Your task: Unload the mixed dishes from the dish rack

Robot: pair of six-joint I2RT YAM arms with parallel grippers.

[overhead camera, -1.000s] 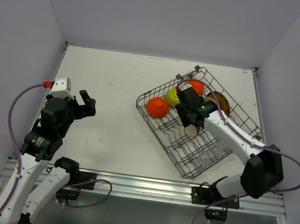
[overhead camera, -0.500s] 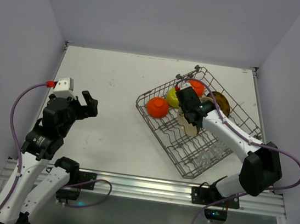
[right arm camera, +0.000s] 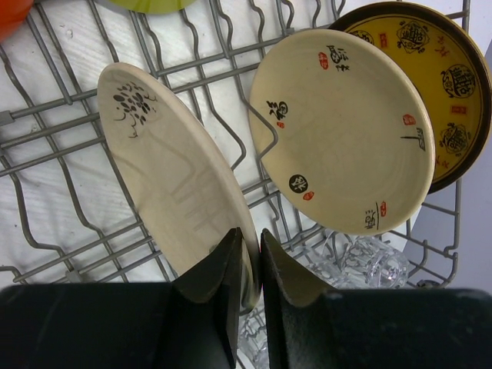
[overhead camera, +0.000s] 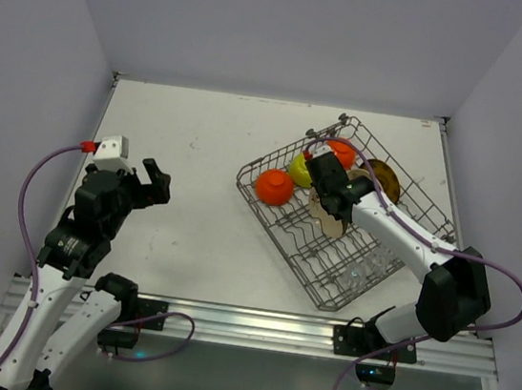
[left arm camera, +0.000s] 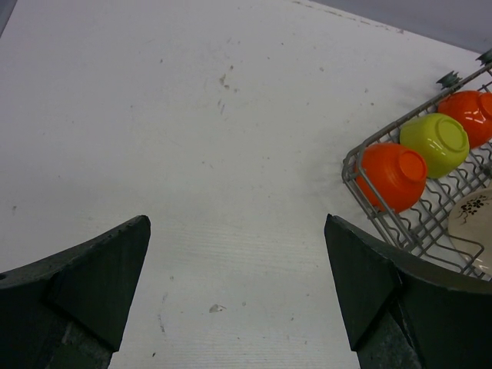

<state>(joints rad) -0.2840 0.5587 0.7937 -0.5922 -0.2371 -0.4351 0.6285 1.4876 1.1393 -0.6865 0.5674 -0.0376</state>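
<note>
Cream-backed plate [right arm camera: 165, 184] standing in the dish rack [overhead camera: 282, 246] has its rim pinched by the right pincer [right arm camera: 251, 257]; left pincer [left arm camera: 237, 234] spread above tabletop [left arm camera: 192, 115].

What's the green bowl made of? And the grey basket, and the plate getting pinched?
The yellow-green bowl looks like glossy plastic or glazed ceramic: smooth, with shiny highlights. The dish rack looks like grey metal wire, thin and bent. The cream plate held by the right gripper looks like glazed ceramic with painted marks.

Left hand [left arm camera: 237, 221] spread wide above table [left arm camera: 154, 115]; three bowls [left arm camera: 434, 142] in dish rack [left arm camera: 348, 164].
</note>
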